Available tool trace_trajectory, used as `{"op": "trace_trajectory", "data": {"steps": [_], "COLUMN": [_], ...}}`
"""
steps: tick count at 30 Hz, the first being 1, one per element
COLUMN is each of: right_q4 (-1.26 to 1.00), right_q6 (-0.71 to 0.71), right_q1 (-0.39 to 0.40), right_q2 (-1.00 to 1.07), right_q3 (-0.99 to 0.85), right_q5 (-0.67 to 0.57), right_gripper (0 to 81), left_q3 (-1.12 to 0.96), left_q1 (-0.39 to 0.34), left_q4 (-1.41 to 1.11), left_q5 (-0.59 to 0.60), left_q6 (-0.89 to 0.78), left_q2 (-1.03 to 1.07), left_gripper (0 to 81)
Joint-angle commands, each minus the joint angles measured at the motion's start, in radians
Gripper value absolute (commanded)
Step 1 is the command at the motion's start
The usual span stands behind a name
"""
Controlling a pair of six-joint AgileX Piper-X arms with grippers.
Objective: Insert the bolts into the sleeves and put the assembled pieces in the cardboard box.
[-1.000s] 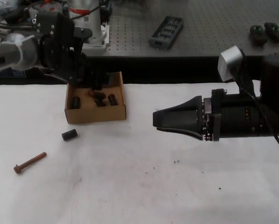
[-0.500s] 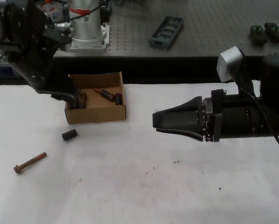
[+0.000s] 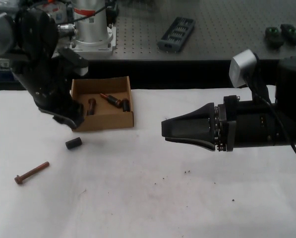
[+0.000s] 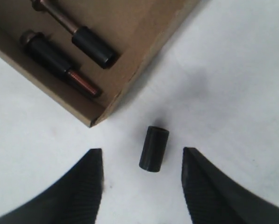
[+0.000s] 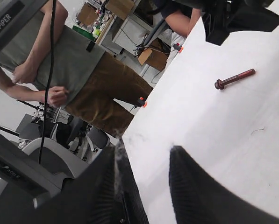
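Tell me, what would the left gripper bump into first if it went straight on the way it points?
Most likely the black cylindrical sleeve on the white cloth: it sits between the fingers of the open left gripper, beside the brown cardboard box. How far off is unclear.

- The high view looks forward and down over the bench (image 3: 138, 198) from between the 2 arms, far enough back to take in the cardboard box (image 3: 102, 121), the loose sleeve (image 3: 74, 144) and the loose bolt (image 3: 31, 172).
- The left wrist view looks almost straight down from close above, past the left gripper (image 4: 140, 151), onto the sleeve (image 4: 154, 148) and 1 corner of the box (image 4: 130, 65).
- The right wrist view looks low across the bench (image 5: 223, 130) past the right gripper (image 5: 144, 149) toward the room beyond, with the bolt (image 5: 234, 79) farther off.
- The high and left wrist views share the sleeve and box; the high and right wrist views share the bolt.
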Motion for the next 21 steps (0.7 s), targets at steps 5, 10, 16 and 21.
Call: {"op": "trace_trajectory", "data": {"steps": [5,10,16,21], "right_q4": [-0.008,-0.008,-0.008,-0.008], "right_q6": [0.000,-0.002,-0.002,0.005], "right_q1": [0.002,0.002,0.002,0.002], "right_q2": [-0.011,-0.011,-0.011,-0.011], "right_q3": [-0.002,-0.002,-0.002,-0.002], "right_q5": [-0.015,-0.015,-0.015,-0.015], "right_gripper": [29.2,29.2,29.2,29.2], "left_q3": [-0.004,-0.004,-0.004,-0.004], "left_q1": [-0.013,-0.029,-0.043,-0.043], "left_q4": [0.034,0.022,0.020,0.004], "left_q5": [-0.082,-0.080,-0.058,-0.058], "left_q6": [0.048,0.050,0.050,0.048], "left_q2": [0.077,0.106,0.141,0.165], "left_gripper": [37.5,37.5,37.5,34.4]}}
